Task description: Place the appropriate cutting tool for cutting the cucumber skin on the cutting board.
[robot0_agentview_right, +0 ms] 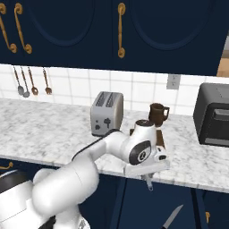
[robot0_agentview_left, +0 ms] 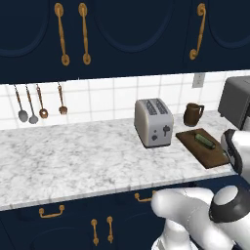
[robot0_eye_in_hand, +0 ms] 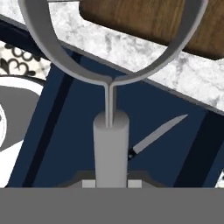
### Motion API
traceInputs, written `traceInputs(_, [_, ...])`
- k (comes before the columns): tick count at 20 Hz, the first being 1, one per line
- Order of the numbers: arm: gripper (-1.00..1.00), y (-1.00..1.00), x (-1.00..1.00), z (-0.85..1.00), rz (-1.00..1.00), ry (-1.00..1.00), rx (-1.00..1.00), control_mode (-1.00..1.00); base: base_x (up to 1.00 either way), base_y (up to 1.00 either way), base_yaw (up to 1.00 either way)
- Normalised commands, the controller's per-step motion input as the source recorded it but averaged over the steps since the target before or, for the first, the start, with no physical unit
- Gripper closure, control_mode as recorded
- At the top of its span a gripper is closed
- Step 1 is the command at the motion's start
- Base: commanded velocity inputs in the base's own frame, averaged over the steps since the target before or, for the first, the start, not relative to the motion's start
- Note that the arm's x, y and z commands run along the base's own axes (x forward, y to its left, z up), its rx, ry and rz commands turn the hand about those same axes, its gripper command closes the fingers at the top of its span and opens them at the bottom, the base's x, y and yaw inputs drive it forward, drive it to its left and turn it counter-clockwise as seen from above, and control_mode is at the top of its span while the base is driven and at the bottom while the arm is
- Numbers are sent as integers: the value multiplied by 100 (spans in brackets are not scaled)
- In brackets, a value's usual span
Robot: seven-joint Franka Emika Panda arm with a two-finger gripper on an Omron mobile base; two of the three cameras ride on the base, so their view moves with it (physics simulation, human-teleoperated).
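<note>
My gripper (robot0_eye_in_hand: pixel 111 182) is shut on the grey handle of the cutting tool (robot0_eye_in_hand: pixel 111 144), whose wide loop-shaped head reaches up toward the counter edge. The dark brown cutting board (robot0_eye_in_hand: pixel 148 19) lies just past that head. In the right base view the gripper (robot0_agentview_right: pixel 148 178) hangs in front of the counter edge, below counter level, with the tool (robot0_agentview_right: pixel 149 184) sticking down from it. On the cutting board (robot0_agentview_left: pixel 211 155), to the right of the toaster, the dark green cucumber (robot0_agentview_left: pixel 205 140) rests.
A silver toaster (robot0_agentview_left: pixel 154 122) and a brown mug (robot0_agentview_left: pixel 193 114) stand near the board. A dark toaster oven (robot0_agentview_right: pixel 214 114) sits at the right. Spoons and a fork (robot0_agentview_left: pixel 62 100) hang on the wall. A knife (robot0_agentview_right: pixel 172 218) lies in the open drawer below the counter.
</note>
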Motion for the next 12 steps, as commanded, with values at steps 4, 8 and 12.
traceInputs(4, [100, -16, 100, 0, 20, 0, 8, -100, 0, 0, 0])
traceInputs(8, [100, 0, 100, -14, 20, 10, 9, -100, 0, 0, 0])
traceInputs(12, [100, 0, 100, -18, 16, 13, 3, -100, 0, 0, 0])
